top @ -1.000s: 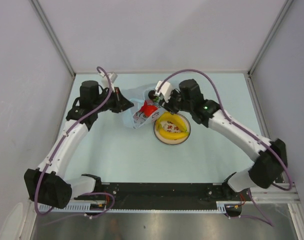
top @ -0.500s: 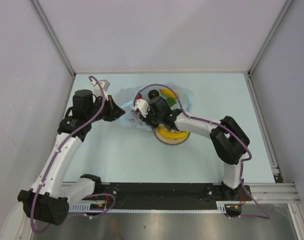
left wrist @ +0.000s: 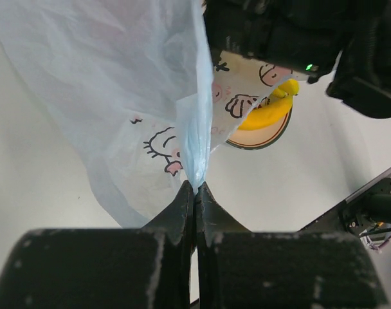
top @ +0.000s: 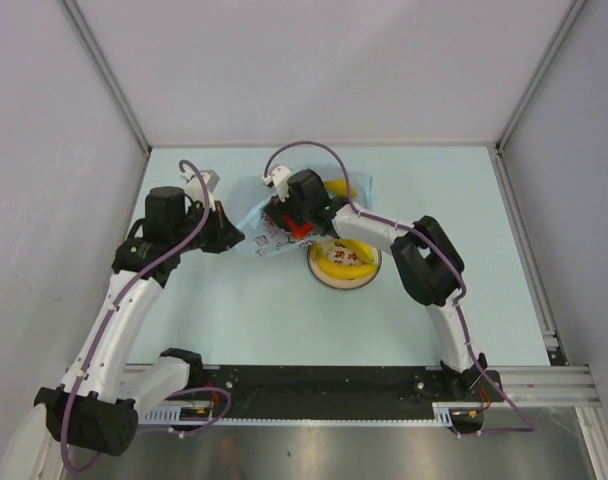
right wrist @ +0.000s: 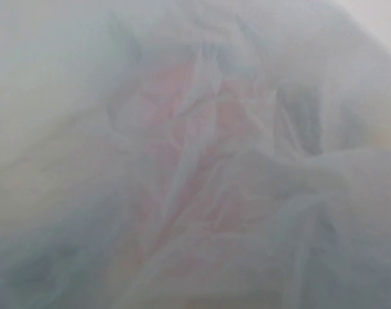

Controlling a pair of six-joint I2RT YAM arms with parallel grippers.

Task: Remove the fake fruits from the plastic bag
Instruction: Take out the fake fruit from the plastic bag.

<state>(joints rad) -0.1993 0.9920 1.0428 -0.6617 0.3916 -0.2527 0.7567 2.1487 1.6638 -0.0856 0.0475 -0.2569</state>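
Left gripper (left wrist: pixel 195 188) clamped on a fold of the plastic bag (left wrist: pixel 118 84). Right gripper (top: pixel 281 213) buried in the bag; jaw state unreadable

Pale blue table top (top: pixel 244 310) before me, enclosed on three sides by plain grey-white panels: left wall (top: pixel 44 200), rear wall (top: pixel 314 60), right wall (top: pixel 584 200). Metal posts (top: pixel 104 75) mark the rear corners. A black rail (top: pixel 324 380) and a brushed steel sheet (top: pixel 324 450) border my near edge. The lighting is even and diffuse.
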